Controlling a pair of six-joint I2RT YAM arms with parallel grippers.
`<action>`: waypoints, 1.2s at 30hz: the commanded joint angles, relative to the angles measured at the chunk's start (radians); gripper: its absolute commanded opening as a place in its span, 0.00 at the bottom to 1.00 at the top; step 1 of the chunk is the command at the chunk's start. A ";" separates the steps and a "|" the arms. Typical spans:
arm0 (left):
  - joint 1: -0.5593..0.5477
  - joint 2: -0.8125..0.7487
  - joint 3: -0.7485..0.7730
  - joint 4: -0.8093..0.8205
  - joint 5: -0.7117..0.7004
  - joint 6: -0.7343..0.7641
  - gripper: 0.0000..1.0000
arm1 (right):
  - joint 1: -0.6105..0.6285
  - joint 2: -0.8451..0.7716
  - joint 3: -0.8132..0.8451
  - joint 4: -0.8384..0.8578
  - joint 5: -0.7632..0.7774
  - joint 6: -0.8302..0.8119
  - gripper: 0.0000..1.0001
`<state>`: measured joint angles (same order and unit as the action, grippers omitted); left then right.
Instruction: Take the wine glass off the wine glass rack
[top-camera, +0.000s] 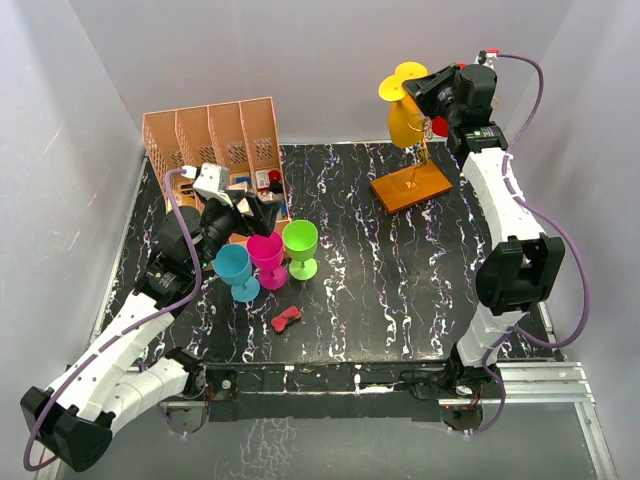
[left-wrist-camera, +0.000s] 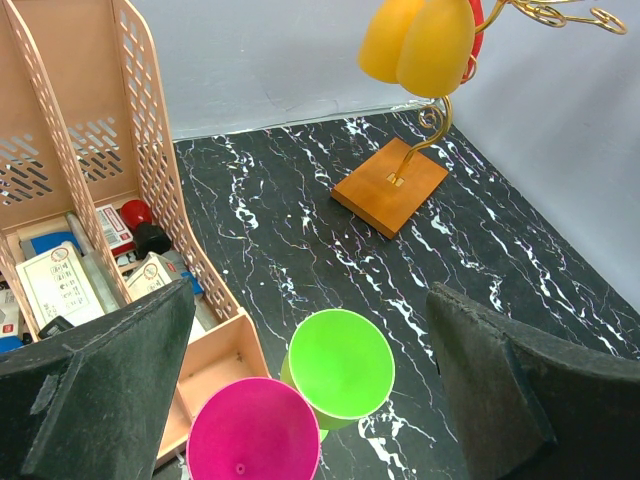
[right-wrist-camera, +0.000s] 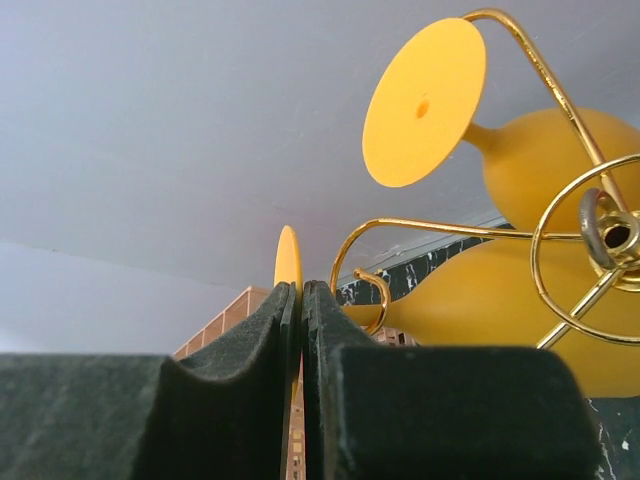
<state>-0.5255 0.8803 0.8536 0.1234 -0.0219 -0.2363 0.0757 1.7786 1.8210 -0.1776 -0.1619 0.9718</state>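
Looking down from above, we find the right gripper (top-camera: 420, 92) raised to the top of the wine glass rack (top-camera: 410, 187). The rack's orange-brown wooden base sits at the far right of the black marbled table (top-camera: 400, 290). Through the right wrist camera we see the two dark pads pressed together on the thin round foot of a yellow wine glass (right-wrist-camera: 288, 260), the disc showing edge-on just above them. That glass hangs upside down. Its stem runs through a curl of the rack's gold wire and its bowl lies low on the right of that view. A second yellow glass (right-wrist-camera: 425, 100) hangs just beside it in another curl, its foot turned flat toward the camera. We cannot tell whether the two bowls touch.

On the left side of the table, the left gripper (left-wrist-camera: 312, 330) hangs with its jaws spread wide and nothing between them. Below it stand a green goblet (left-wrist-camera: 340, 370) and a pink goblet (left-wrist-camera: 255, 435), rim beside rim. The overhead view adds a blue goblet (top-camera: 233, 265) next to the pink one. All three are upright and well apart from the rack. Just beyond them stands a pink slotted file organiser (top-camera: 215, 130) with small boxes and bottles in its compartments. A small red object (top-camera: 286, 319) lies on the table nearer the arm bases.
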 joint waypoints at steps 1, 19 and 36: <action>0.005 -0.012 0.019 0.012 0.002 0.005 0.97 | -0.007 -0.046 0.012 0.085 -0.046 0.048 0.08; 0.004 -0.019 0.019 0.010 -0.002 0.004 0.97 | -0.006 0.059 0.115 0.019 -0.070 0.134 0.08; 0.004 -0.015 0.020 0.010 -0.002 0.003 0.97 | 0.011 0.082 0.170 -0.059 0.121 0.109 0.08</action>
<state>-0.5255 0.8799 0.8536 0.1226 -0.0223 -0.2363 0.0849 1.8828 1.9373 -0.2623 -0.1215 1.0985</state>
